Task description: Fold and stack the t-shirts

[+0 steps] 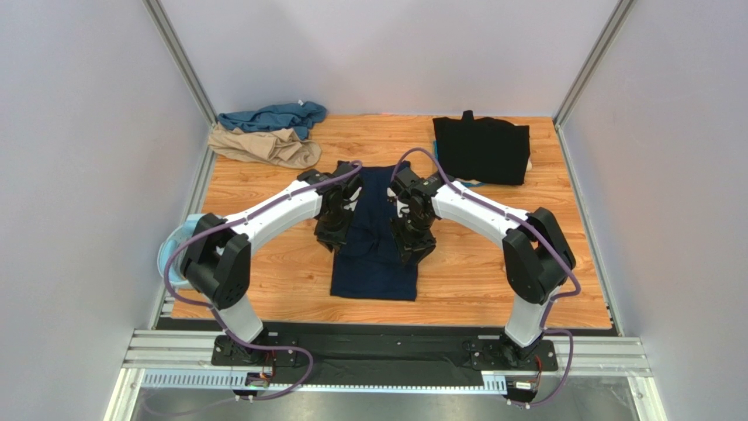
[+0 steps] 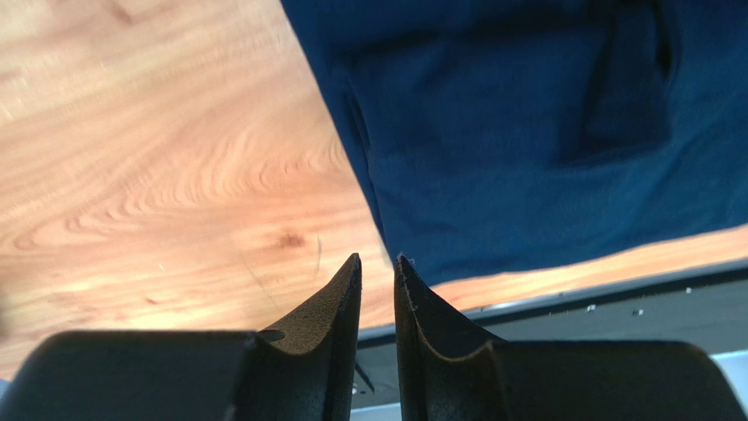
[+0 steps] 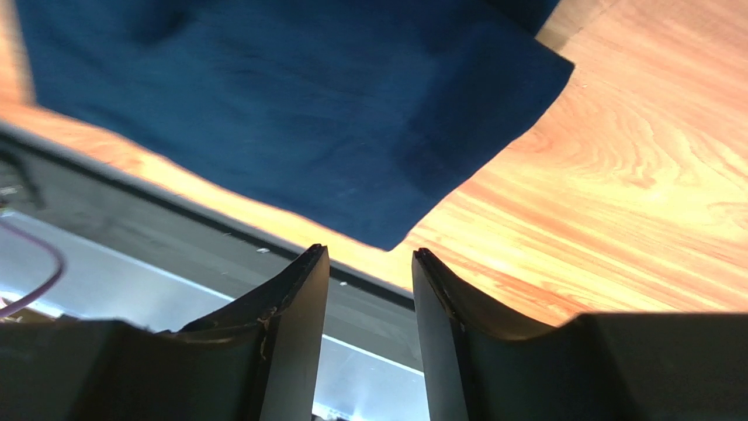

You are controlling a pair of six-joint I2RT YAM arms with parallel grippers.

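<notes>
Navy shirt (image 1: 376,259): folded long and thin, flat on the table (image 1: 492,281).
Left claw (image 2: 377,260): above the navy shirt's left edge, fingers a little apart, holding nothing.
Right claw (image 3: 369,253): above the navy shirt's right edge, fingers apart, holding nothing.
Black shirt (image 1: 481,149): folded, behind the navy shirt, to the right.
Tan shirt (image 1: 263,145): crumpled, behind the navy shirt, to the left.
Teal shirt (image 1: 274,117): crumpled, farthest back and left of the navy shirt.

Overhead, two close wrist views (sharing navy t-shirt (image 1: 376,270))

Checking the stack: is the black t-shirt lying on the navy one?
No, the black t-shirt lies on other folded shirts at the far right, while the navy t-shirt lies in the middle.
</notes>
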